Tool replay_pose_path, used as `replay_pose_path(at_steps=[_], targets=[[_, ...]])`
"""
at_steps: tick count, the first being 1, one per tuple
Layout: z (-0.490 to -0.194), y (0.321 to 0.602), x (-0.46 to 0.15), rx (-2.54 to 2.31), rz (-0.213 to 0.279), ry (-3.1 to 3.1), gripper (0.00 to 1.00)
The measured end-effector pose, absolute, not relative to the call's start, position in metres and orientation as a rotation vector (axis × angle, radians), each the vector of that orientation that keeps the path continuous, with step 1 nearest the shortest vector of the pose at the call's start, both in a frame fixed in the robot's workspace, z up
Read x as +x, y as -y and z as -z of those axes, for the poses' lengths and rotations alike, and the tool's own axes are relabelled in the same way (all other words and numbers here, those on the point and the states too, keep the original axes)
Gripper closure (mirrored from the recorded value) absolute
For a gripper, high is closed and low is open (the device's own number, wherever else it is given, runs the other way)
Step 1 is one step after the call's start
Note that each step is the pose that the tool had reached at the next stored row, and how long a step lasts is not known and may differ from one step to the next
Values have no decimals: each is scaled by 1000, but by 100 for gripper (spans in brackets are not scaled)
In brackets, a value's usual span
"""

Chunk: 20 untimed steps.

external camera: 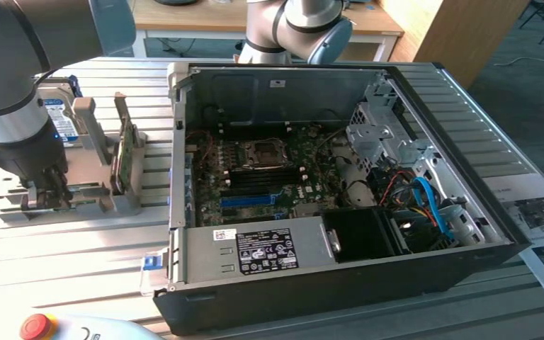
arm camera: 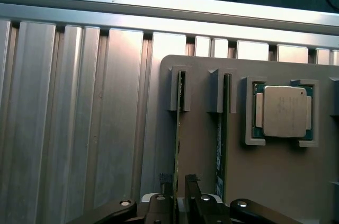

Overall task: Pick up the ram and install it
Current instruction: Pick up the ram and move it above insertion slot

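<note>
- While the arm [external camera: 17,106] hangs steeply from the upper corner on the exterior view's left, its wrist points straight down at a grey holder [external camera: 93,202]. The holder lies near the edge of the slatted metal surface [external camera: 83,269] on that same side.
- The hand [external camera: 45,197] sits low over the holder's near end, just above its slots.
- From the wrist view, the hand [arm camera: 178,182] is spread apart and grips nothing. Its two dark fingers [arm camera: 192,188] stand one on each side of the ram [arm camera: 178,128], with a gap showing between them and the board.
- The ram stands on edge in one of the holder's two narrow slots, its far end held in a grey bracket.
- A second stick [arm camera: 223,134] stands on edge in the neighbouring slot, just beside the ram and parallel to it.
- A processor chip [arm camera: 284,112] lies flat in a square recess of the holder, beyond the second stick.
- The open computer case [external camera: 348,212] rests at the middle of the surface, well apart from the hand.
</note>
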<state>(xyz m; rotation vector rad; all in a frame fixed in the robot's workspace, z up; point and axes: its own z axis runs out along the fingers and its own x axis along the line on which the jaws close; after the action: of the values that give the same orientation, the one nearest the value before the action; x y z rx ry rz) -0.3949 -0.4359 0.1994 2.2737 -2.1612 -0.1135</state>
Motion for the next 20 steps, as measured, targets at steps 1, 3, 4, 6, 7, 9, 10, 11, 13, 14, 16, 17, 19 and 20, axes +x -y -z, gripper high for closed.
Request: replay_pose_path(at_steps=[1,3,4,6,7,9,10,11,13,14,16,17,19,20], targets=[[-199,436,-395,2274,113,2161,76],[-199,436,-395,2274,113,2161,76],[-199,436,-395,2274,113,2161,76],[-199,436,-395,2274,113,2161,76],[-199,436,-395,2274,113,2161,76],[-199,436,-395,2274,113,2161,76],[-199,436,-395,2274,113,2161,78],[-199,436,-395,2274,113,2161,84],[-199,436,-395,2274,113,2161,88],[-199,436,-395,2274,113,2161,88],[-199,436,-395,2274,113,2161,88],[-199,436,-395,2274,113,2161,88],[-199,436,-395,2274,113,2161,88],[-199,436,-395,2273,113,2162,88]])
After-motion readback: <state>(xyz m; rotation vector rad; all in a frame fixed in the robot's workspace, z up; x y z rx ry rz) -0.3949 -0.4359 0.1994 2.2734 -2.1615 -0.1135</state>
